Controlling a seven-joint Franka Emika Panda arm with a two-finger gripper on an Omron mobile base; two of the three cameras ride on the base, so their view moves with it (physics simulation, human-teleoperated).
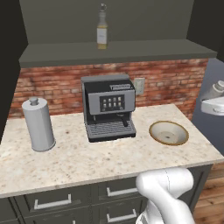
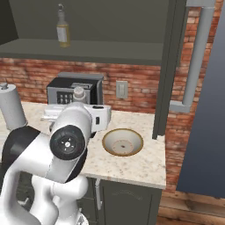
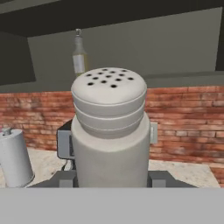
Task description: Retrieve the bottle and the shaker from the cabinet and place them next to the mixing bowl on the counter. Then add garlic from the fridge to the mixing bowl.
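The white shaker (image 3: 109, 131), with a perforated domed lid, stands upright between my gripper's (image 3: 111, 180) fingers (image 3: 65, 178), which are shut on it. From the left base view the shaker (image 1: 215, 89) hangs in the air at the right edge, above and right of the mixing bowl (image 1: 169, 132). The right base view shows its lid (image 2: 79, 93) above and left of the tan bowl (image 2: 122, 141). The bottle (image 1: 102, 30) of yellowish liquid stands upright on the open cabinet shelf (image 1: 118, 50), above the coffee machine. The garlic is out of view.
A black and grey coffee machine (image 1: 109, 107) sits mid-counter against the brick wall. A grey cylindrical canister (image 1: 38, 124) stands at the left. The speckled counter (image 1: 87, 162) ends just right of the bowl, beside a tall grey fridge panel (image 2: 206, 110). Drawers run below.
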